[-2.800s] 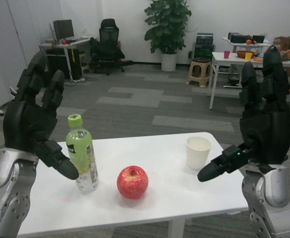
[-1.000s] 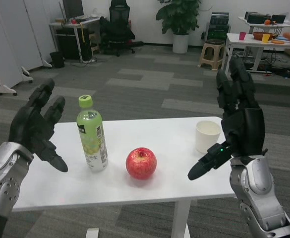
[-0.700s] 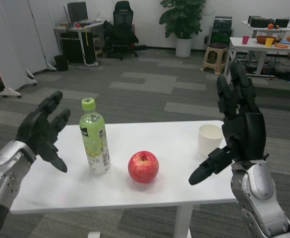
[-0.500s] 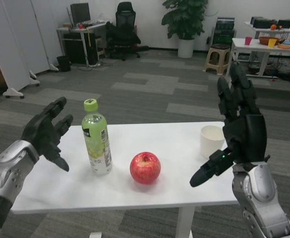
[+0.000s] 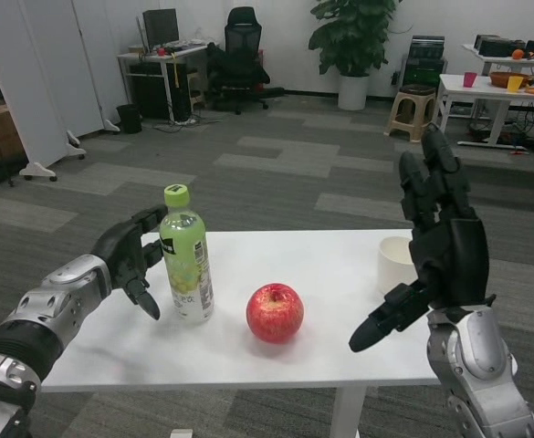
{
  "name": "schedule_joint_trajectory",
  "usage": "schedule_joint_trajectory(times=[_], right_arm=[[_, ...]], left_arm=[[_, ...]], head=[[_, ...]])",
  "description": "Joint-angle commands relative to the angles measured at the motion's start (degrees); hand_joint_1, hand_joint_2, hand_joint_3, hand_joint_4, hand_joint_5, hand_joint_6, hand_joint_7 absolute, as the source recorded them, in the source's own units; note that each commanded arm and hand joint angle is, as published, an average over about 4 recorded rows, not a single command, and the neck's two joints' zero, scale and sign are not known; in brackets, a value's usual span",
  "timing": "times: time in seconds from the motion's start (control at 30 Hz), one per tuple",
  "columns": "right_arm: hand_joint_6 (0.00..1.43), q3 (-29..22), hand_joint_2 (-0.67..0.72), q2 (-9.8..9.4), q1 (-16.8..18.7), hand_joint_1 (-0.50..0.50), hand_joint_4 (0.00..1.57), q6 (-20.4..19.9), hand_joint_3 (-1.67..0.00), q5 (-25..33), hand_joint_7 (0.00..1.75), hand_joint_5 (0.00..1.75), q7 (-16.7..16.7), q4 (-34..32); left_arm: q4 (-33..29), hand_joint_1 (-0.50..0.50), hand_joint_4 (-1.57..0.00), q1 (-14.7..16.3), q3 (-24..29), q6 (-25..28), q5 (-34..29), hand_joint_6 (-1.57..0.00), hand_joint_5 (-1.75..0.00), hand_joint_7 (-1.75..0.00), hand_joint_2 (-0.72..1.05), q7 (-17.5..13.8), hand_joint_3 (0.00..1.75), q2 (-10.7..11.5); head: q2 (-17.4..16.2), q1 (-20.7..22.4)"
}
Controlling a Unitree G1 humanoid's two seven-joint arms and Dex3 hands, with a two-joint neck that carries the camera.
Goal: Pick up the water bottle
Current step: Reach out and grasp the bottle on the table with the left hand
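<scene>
Water bottle [image 5: 187, 267], clear ribbed plastic, green cap

You're looking at two silver forearms, brushed metal shells built in rounded segments with dark seams and small round fasteners near the wrists. The left forearm [image 5: 52, 315] ends in a black band by the elbow. Each carries a matte black, many-fingered robot hand: the left robot hand [image 5: 128, 260] slim and jointed, the right robot hand [image 5: 442, 251] with a broad, blocky back plate and thick, segmented fingers [image 5: 428, 178].

Green-capped water bottle [image 5: 186, 258], red apple [image 5: 275, 312], white cup [image 5: 395, 265], black hands
</scene>
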Motion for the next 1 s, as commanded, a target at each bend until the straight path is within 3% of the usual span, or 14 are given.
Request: schedule_joint_trajectory(times=[0.03,0.4,1.0], right_arm=[[0.00,0.37,0.53,0.16,-0.95,-0.46,0.00,0.04,0.00,0.38,0.00,0.00,-0.15,0.76],[0.00,1.60,0.53,0.42,-1.42,-0.46,0.00,0.04,0.00,0.60,0.00,0.00,-0.10,1.88],[0.00,2.30,0.53,0.78,-1.46,-0.46,0.00,-0.05,0.00,0.77,0.00,0.00,-0.06,2.36]], left_arm=[[3.01,-0.48,0.00,-3.40,-3.44,1.31,-1.24,0.00,0.00,0.00,-0.55,-0.59,0.09,-0.64],[4.70,-0.48,0.00,-6.30,-8.06,8.98,-2.16,0.00,0.00,0.00,-0.55,-2.81,0.09,-1.43],[4.44,-0.48,0.00,-7.09,-11.48,11.39,-7.88,0.00,0.00,0.00,-0.55,-4.17,0.09,-3.59]], head=[[-0.04,0.26],[0.05,1.17],[-0.02,1.47]])
